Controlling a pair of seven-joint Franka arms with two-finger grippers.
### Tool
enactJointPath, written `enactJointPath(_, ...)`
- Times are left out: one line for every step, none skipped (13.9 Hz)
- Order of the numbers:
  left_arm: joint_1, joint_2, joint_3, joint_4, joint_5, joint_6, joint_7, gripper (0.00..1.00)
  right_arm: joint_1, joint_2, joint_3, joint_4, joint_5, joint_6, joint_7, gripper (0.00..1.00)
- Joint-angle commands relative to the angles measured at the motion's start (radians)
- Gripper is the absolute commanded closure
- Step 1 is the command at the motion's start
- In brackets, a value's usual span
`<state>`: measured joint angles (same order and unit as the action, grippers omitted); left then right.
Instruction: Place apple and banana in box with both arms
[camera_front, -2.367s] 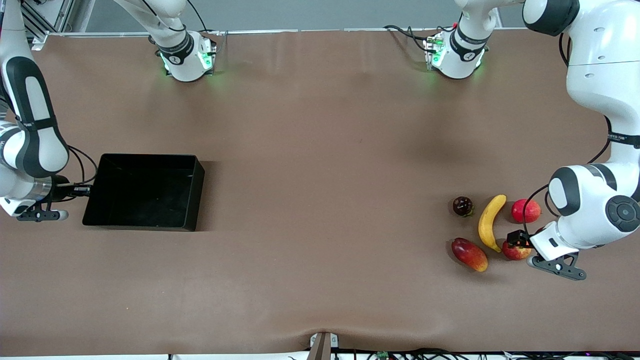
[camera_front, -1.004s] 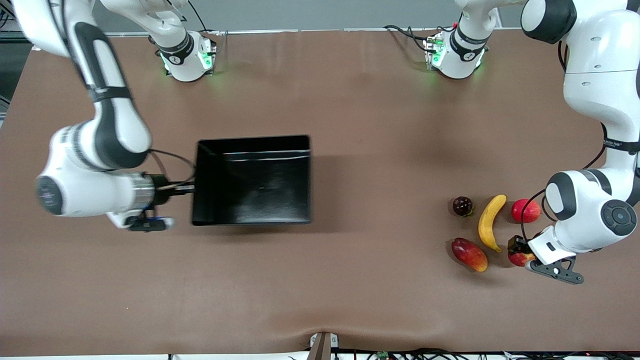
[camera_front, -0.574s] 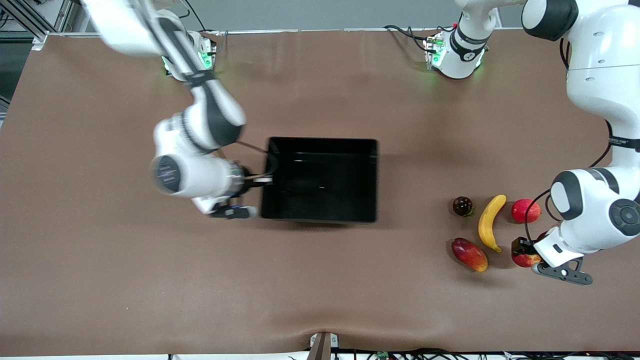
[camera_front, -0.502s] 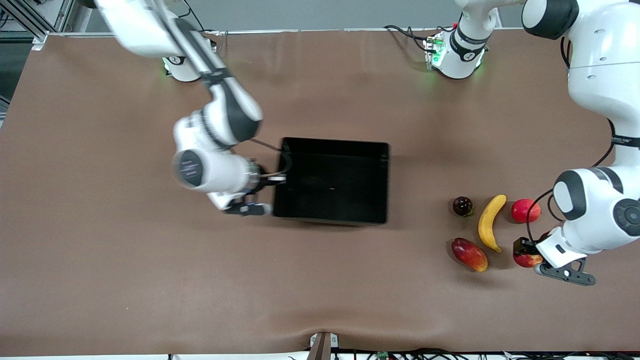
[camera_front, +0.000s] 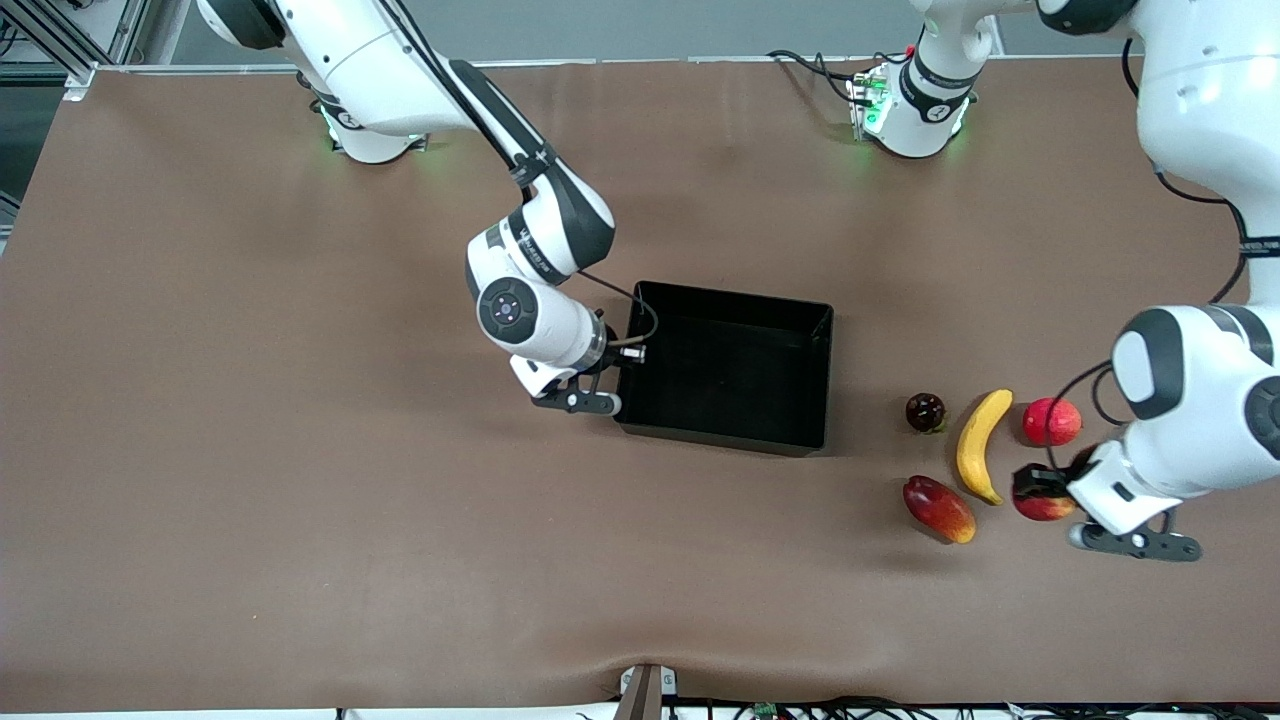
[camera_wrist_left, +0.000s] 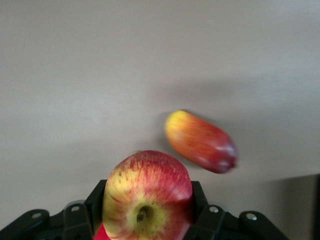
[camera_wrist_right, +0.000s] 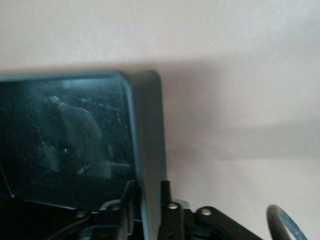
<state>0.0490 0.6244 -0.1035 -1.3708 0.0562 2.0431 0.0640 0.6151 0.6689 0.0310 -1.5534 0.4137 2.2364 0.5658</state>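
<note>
Left tool (camera_front: 1040, 490) clamped on apple (camera_front: 1042, 503), at the tabletop's (camera_front: 300, 450) left-arm end, beside banana (camera_front: 980, 445). Mango (camera_front: 938, 508) next along; pink fruit (camera_front: 1052, 421) and dark fruit (camera_front: 925, 412) farther from camera. Right tool (camera_front: 628, 354) pinched on wall of box (camera_front: 790, 436), mid-tabletop, nothing inside.

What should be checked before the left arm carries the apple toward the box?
1. Left hand shut on the apple: ok.
2. Apple clear of the table: ok.
3. Right hand clamped on the box wall: ok.
4. Box interior free of fruit: ok.
5. Banana on the table between box and apple, to be passed over: ok.
6. Mango-like fruit apart from the apple: ok.
</note>
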Motion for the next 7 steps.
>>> enactJointPath(-0.061, -0.06, 0.002, -0.024, 0.004, -0.078, -0.107, 1.0, -0.029, -0.023, 0.0, 0.025, 0.005, -0.043, 0.0, 0.0)
enactJointPath(-0.09, -0.074, -0.002, -0.025, 0.004, -0.108, -0.157, 1.0, -0.044, -0.032, -0.005, 0.062, -0.006, -0.088, 0.0, 0.0)
enactJointPath(-0.124, -0.081, -0.002, -0.025, 0.004, -0.142, -0.223, 1.0, -0.061, -0.058, -0.017, 0.12, -0.038, -0.18, -0.001, 0.0)
enactJointPath(-0.159, -0.089, -0.002, -0.027, 0.004, -0.155, -0.292, 1.0, -0.07, -0.057, -0.025, 0.19, -0.091, -0.298, -0.003, 0.0)
enactJointPath(-0.197, -0.094, -0.002, -0.034, 0.004, -0.155, -0.362, 1.0, -0.095, -0.058, -0.029, 0.263, -0.151, -0.408, -0.003, 0.0)
enactJointPath(-0.242, -0.092, -0.004, -0.042, 0.004, -0.153, -0.436, 1.0, -0.121, -0.061, -0.03, 0.319, -0.183, -0.49, -0.004, 0.0)
enactJointPath(-0.285, -0.085, -0.004, -0.042, 0.004, -0.146, -0.516, 1.0, -0.149, -0.066, -0.036, 0.366, -0.19, -0.561, -0.004, 0.0)
